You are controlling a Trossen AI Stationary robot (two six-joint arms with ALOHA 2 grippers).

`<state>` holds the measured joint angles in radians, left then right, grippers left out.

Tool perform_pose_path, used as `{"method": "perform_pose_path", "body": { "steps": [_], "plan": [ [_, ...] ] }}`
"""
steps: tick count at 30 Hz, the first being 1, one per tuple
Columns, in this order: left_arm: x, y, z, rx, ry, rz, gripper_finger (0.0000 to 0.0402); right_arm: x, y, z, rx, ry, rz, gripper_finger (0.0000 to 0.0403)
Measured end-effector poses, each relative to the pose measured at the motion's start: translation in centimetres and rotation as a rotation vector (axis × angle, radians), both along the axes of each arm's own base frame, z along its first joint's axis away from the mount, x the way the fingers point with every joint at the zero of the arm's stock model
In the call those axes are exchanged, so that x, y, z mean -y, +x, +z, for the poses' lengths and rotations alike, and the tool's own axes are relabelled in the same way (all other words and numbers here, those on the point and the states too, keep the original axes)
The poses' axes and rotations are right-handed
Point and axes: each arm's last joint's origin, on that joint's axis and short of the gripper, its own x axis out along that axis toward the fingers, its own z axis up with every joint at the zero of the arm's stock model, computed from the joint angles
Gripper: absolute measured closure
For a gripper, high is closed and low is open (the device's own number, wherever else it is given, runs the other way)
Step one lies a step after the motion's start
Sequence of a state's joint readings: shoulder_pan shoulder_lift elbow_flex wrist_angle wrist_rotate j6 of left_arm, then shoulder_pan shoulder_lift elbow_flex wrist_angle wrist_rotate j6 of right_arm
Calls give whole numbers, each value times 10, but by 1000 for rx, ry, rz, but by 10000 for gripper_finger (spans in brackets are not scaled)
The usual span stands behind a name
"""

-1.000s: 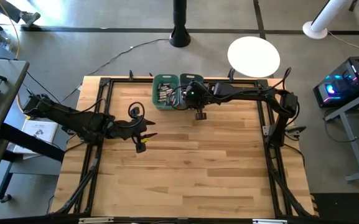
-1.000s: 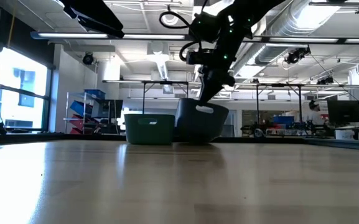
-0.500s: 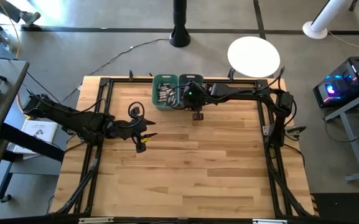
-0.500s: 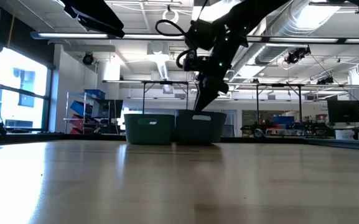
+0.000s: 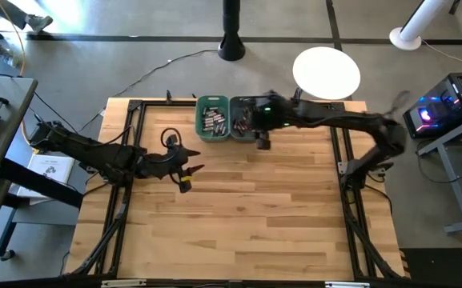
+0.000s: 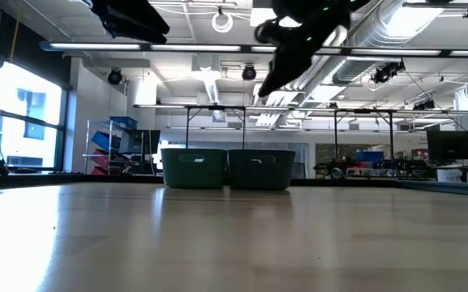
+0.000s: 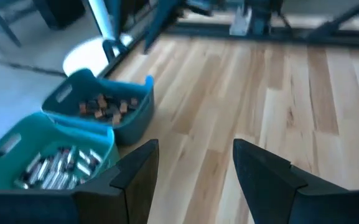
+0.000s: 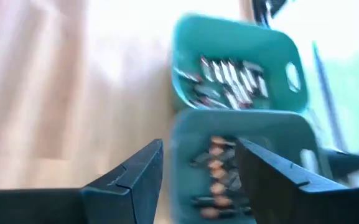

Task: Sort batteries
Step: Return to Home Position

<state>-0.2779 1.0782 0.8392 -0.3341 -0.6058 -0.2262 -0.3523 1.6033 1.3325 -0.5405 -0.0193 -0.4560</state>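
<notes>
Though tiny, batteries silvery or copper-banded.

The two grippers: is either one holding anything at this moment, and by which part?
Nothing is held. The left gripper is open over the bare table, and the right gripper is open, high above the table, also empty.

A grey concrete floor surrounds the wooden plank table. Beyond its far edge stand a black pole base and a round white tabletop. A computer case with coloured lights sits at the right. The low view shows bright windows on the left, with strip lights and silvery ducts overhead.
</notes>
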Motion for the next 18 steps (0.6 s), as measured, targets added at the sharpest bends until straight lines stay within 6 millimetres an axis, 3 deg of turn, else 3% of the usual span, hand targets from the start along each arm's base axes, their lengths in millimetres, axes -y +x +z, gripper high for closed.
{"method": "perform_pose_path", "body": {
  "steps": [5, 11, 18],
  "plan": [
    [-17, -10, -6, 119, -10, 6, 202, -15, -61, 0, 132, 107, -20, 220],
    [-67, -41, -9, 336, -34, 39, 214, -39, -128, -4, 342, 135, -92, 231],
    [-110, -74, -14, 416, -29, 95, 233, -54, -177, -20, 598, 244, -81, 253]
  ]
}}
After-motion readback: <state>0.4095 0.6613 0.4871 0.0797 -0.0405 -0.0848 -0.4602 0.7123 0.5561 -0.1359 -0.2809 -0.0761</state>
